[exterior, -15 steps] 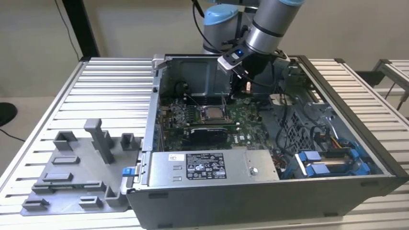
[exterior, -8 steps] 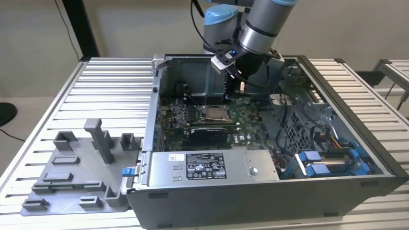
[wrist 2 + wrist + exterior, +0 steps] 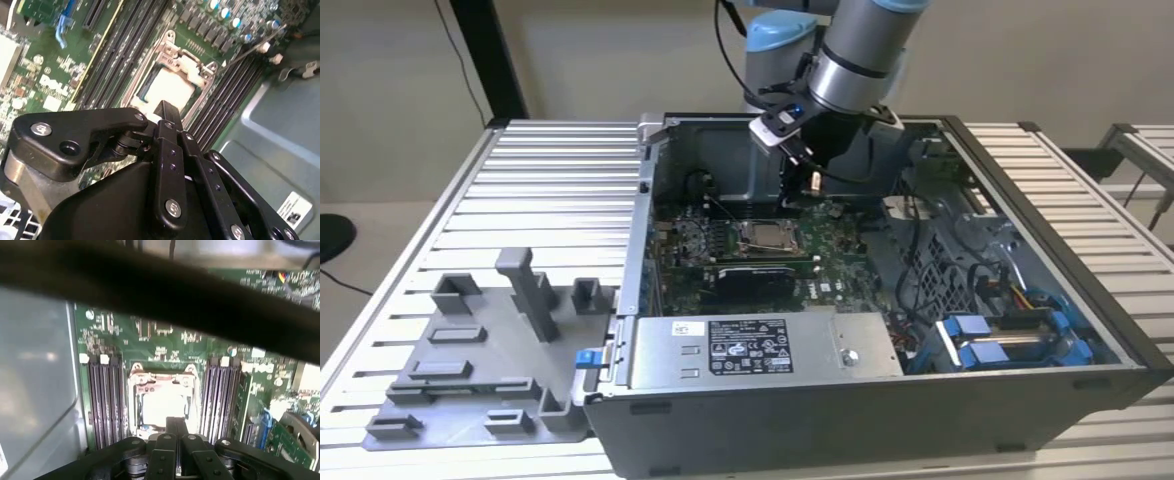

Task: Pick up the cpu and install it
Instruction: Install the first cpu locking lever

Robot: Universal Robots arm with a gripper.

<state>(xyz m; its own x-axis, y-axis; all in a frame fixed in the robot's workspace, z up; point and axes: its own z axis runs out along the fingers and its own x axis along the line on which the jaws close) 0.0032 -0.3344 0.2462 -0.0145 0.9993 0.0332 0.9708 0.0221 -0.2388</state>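
Observation:
The cpu (image 3: pixel 765 236) lies flat in the socket in the middle of the motherboard, its silvery-white top facing up. Both wrist views show the cpu (image 3: pixel 167 89) (image 3: pixel 162 407) inside the metal socket frame (image 3: pixel 187 60). A thin lever rod (image 3: pixel 250 50) stands raised beside the frame. My gripper (image 3: pixel 811 187) hangs a little above the board, just behind the socket toward the exterior view's right. Its black fingers (image 3: pixel 167 130) are pressed together with nothing between them, the gripper (image 3: pixel 165 106) (image 3: pixel 176 421) pointing at the socket's near edge.
The open computer case (image 3: pixel 881 410) lies on a slatted metal table. A grey power supply (image 3: pixel 747 345) sits at its front and blue drive brackets (image 3: pixel 1001 335) at the exterior view's right. Memory slots (image 3: pixel 102 400) flank the socket. A grey fixture plate (image 3: pixel 480 370) lies left of the case.

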